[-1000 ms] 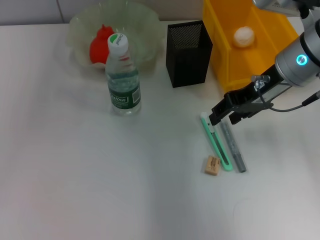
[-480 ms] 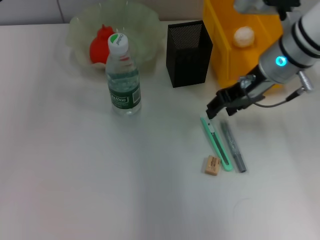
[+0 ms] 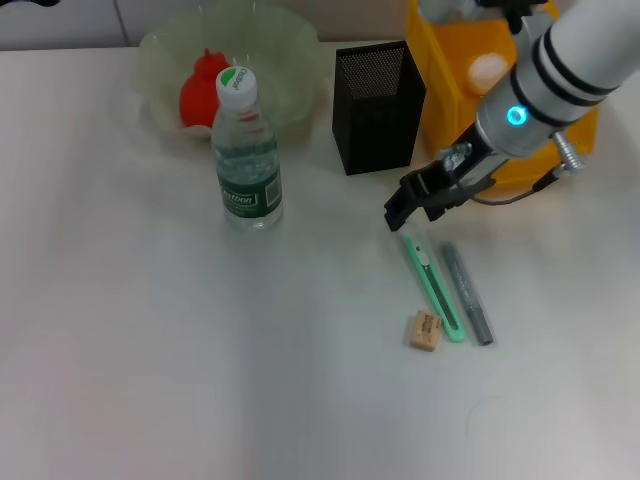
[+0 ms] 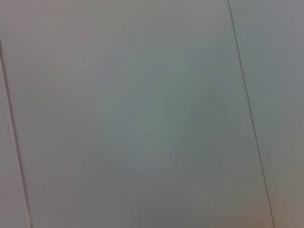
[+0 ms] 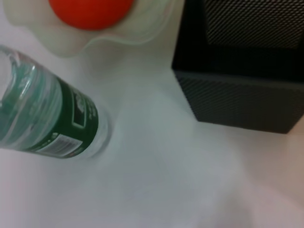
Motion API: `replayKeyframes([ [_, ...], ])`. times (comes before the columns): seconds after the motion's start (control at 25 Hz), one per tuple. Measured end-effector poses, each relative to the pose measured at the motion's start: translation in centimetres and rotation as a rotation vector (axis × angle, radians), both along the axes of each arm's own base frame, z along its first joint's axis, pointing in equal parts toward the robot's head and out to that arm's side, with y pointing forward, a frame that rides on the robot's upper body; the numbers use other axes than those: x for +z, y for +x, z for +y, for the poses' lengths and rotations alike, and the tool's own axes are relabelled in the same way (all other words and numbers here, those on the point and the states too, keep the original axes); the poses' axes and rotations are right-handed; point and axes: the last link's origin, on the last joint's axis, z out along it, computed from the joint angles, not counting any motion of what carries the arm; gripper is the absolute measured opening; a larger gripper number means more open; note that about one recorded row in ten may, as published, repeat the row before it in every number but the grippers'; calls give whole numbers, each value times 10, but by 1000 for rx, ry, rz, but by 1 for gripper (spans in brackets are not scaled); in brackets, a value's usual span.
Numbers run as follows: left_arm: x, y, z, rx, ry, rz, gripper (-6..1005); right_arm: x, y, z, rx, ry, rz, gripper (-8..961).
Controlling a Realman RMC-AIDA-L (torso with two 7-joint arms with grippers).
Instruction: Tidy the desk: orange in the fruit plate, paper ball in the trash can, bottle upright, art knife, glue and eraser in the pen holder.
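Note:
The orange (image 3: pixel 203 84) (image 5: pixel 90 5) lies in the pale green fruit plate (image 3: pixel 290 45) (image 5: pixel 128 35) at the back of the desk (image 3: pixel 150 350). In front of it the bottle (image 3: pixel 245 160) (image 5: pixel 47 118) stands upright. The pen holder (image 3: pixel 377 105) (image 5: pixel 242 71) sits beside the yellow trash can (image 3: pixel 445 100), which holds the paper ball (image 3: pixel 487 70). The art knife (image 3: pixel 432 285), the glue (image 3: pixel 466 293) and the eraser (image 3: pixel 425 331) lie together on the desk. My right gripper (image 3: pixel 415 210) hovers open and empty over the knife's far end. The left gripper is out of view.
The right arm reaches in from the back right, over the trash can. The left wrist view shows only a plain pale surface with thin seams. Bare tabletop spreads across the left and the front.
My right gripper has slid left and a little toward the pen holder, from above the glue's far end to the knife's far end. The objects have not moved.

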Motion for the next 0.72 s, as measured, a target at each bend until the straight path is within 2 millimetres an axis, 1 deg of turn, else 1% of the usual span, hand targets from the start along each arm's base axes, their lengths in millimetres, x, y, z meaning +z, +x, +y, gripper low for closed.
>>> replayKeyframes([
  [0.04,0,-1,0,1,2,2,778,-3,-2,1,5,-11,-6,554],
  [0.24,0,-3,0,6,5,0,778,-5,-3,1,5,-17,-10,553],
  [0.44,2,-4,0,9,17,-2,778,-6,1,2,-2,-8,-16,553],
  [0.72,2,-5,1,12,19,-4,778,-12,4,2,0,-11,-31,553],
])
